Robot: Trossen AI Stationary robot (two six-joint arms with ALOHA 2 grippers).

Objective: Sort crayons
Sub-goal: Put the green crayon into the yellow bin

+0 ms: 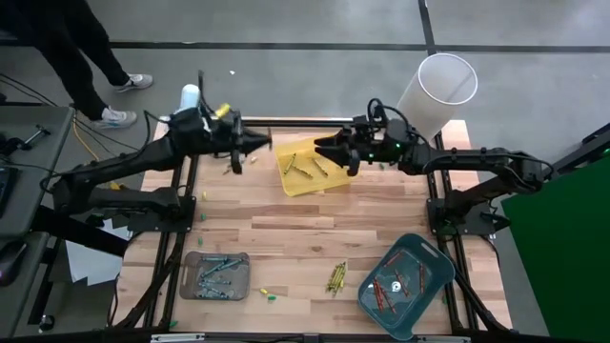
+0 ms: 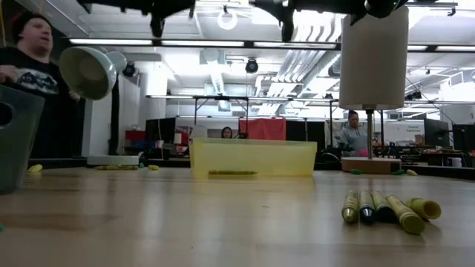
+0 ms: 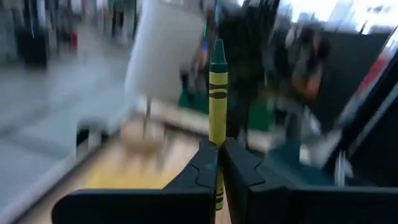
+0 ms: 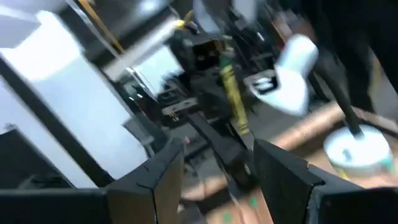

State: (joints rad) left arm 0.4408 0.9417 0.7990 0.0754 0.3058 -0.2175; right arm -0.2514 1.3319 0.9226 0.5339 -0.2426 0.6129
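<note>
Yellow-olive wax crayon [image 3: 217,93] stands upright between the left gripper's [image 3: 219,163] closed fingers, its green tip above them. That gripper hangs above the table's far edge, just left of the shallow yellow plastic tray [image 1: 307,167]. Right gripper [image 4: 214,163], fingers apart and empty, hovers over the tray's right side, facing it.

No lettering, label or number can be read anywhere.
</note>
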